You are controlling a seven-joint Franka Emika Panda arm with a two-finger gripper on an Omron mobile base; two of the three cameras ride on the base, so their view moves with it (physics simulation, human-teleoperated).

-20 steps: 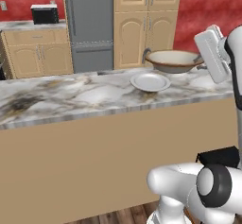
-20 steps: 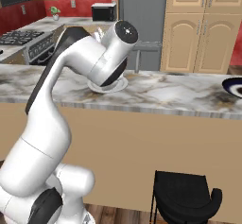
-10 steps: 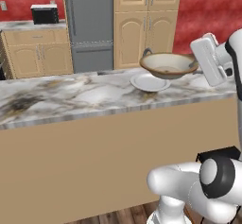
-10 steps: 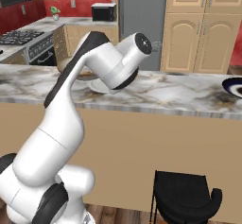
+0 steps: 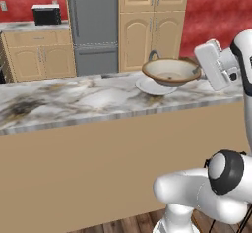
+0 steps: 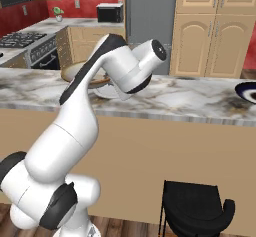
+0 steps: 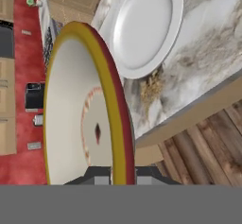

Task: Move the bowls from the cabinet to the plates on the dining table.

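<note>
A white robot arm holds a wide, shallow bowl (image 5: 171, 71) by its right rim, the gripper (image 5: 200, 70) closed on that edge. The bowl hangs level just above the marble table (image 5: 74, 99), partly over a white plate (image 5: 150, 86) that lies below it and slightly to the left. The plate sits near the table's far edge, with bare marble around it. A dark plate (image 6: 247, 91) rests well apart, far to the right.
</note>
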